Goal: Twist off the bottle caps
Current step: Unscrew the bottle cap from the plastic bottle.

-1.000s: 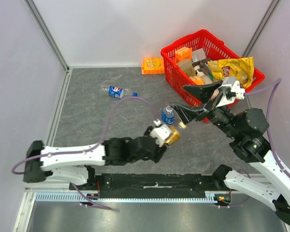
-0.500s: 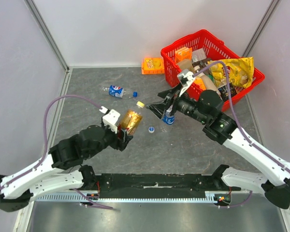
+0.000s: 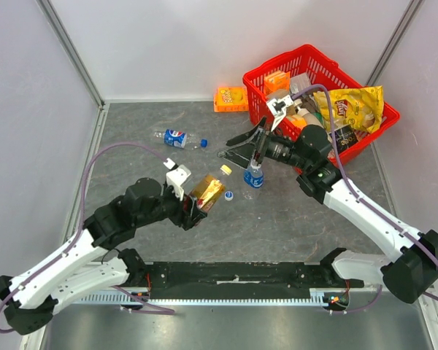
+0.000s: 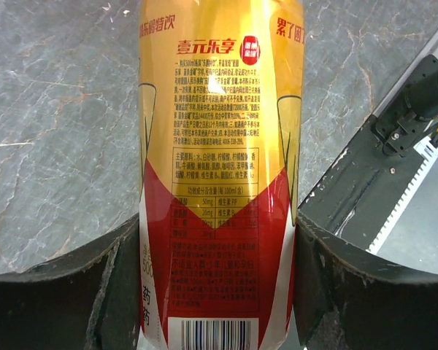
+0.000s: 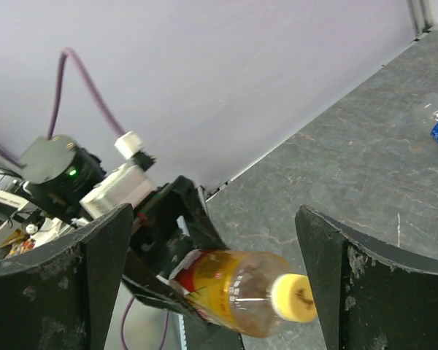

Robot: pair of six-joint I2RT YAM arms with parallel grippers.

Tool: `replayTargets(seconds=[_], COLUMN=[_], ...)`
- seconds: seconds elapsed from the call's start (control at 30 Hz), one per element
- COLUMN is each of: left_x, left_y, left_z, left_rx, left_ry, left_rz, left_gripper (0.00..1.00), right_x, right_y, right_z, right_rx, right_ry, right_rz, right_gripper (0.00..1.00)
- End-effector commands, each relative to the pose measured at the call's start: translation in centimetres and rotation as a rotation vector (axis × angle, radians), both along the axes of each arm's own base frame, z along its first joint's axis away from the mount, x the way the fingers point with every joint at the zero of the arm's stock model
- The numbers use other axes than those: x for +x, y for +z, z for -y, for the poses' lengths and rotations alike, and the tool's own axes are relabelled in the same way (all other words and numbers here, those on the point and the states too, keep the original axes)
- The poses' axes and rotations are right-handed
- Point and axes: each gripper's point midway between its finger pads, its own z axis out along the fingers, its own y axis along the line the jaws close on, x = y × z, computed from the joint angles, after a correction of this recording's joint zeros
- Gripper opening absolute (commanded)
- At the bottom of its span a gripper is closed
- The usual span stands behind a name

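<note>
My left gripper (image 3: 195, 203) is shut on the amber bottle (image 3: 207, 193) and holds it tilted above the table. Its yellow-red label fills the left wrist view (image 4: 219, 168). The yellow cap (image 3: 225, 170) is on the bottle's neck and points at my right gripper (image 3: 233, 149). That gripper is open and empty, just beyond the cap. In the right wrist view the yellow cap (image 5: 293, 297) lies low between the wide-open fingers (image 5: 95, 248). A whitish-blue cap (image 3: 229, 195) lies loose on the table. One clear bottle (image 3: 253, 176) stands upright. Another clear bottle (image 3: 177, 138) lies flat with a blue cap (image 3: 203, 142).
A red basket (image 3: 257, 75) full of snack packs stands at the back right. An orange packet (image 3: 231, 98) lies by the back wall. Grey walls close the left and back sides. The black base rail (image 4: 365, 182) runs along the near edge.
My left gripper has carried the amber bottle left, then a little back right and nearer, its yellow cap turned toward the right gripper. My right gripper has shifted slightly left and down, still open.
</note>
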Motion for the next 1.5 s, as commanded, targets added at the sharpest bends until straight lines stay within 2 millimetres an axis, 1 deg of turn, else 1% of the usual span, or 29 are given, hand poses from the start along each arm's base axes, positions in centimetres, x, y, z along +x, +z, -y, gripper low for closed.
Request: replayTargets(seconds=[0.0,0.07,0.13,0.17,0.23,0.33,0.4,0.5,0.63,0.73,0.77,0.83,0.93,1.0,1.1,1.27,1.37,1.47], left_x=[0.8,1.7,3.1,3.8,4.9,6.5,6.7,6.7,6.0,5.3,5.4,5.5,5.3,5.3,5.4,5.4,5.2,5.3], left_y=[2.0,2.0,2.3,2.8,3.3,3.5,4.2,5.2,5.8,5.9,5.8,5.7,5.4,5.5,5.3,5.2,5.3,5.1], left_z=[2.6,3.2,3.2,3.3,3.0,2.3,1.9,1.6,1.2,0.9,0.6,0.4,0.3,0.4,0.5,0.5,0.6,0.5], left_rx=[-0.093,-0.122,-0.143,-0.163,-0.198,-0.227,-0.260,-0.262,-0.249,-0.252,-0.235,-0.229,-0.225,-0.225,-0.225,-0.222,-0.226,-0.225], left_ry=[-0.159,-0.193,-0.202,-0.210,-0.223,-0.224,-0.256,-0.284,-0.305,-0.302,-0.298,-0.280,-0.281,-0.284,-0.291,-0.292,-0.300,-0.298], left_rz=[0.026,0.004,-0.009,0.001,-0.002,-0.007,-0.005,0.039,0.119,0.146,0.179,0.188,0.185,0.186,0.175,0.173,0.172,0.166], left_gripper=[0.59,0.59,0.58,0.58,0.58,0.59,0.59,0.60,0.60,0.60,0.60,0.60,0.60,0.59,0.59,0.59,0.60,0.59], right_x=[-1.1,-0.8,-0.7,-0.7,-0.5,-0.2,0.6,1.4,2.1,2.9,3.2,3.4,3.4,3.3,2.7,2.3,2.3,2.6], right_y=[2.0,2.0,2.1,2.2,2.2,2.3,2.1,2.1,1.8,1.1,0.9,0.6,0.3,0.5,0.8,0.4,0.0,-0.5], right_z=[0.5,0.8,1.1,1.3,1.5,1.8,2.1,2.5,2.1,2.0,2.0,1.9,1.7,1.6,1.3,0.9,0.9,0.9], right_rx=[0.025,0.007,-0.007,-0.015,-0.023,-0.032,-0.055,-0.058,-0.057,-0.069,-0.071,-0.072,-0.067,-0.053,-0.020,-0.005,-0.007,-0.019], right_ry=[0.036,0.015,0.005,0.000,-0.011,-0.022,-0.053,-0.078,-0.076,-0.104,-0.111,-0.115,-0.102,-0.091,-0.055,-0.017,-0.018,-0.034], right_rz=[0.059,0.069,0.077,0.083,0.089,0.088,0.082,0.068,0.027,-0.009,-0.020,-0.040,-0.061,-0.064,-0.068,-0.093,-0.105,-0.120], right_gripper=[0.98,0.98,0.98,0.98,0.98,0.98,0.98,0.98,0.97,0.92,0.89,0.84,0.77,0.73,0.69,0.65,0.62,0.56])
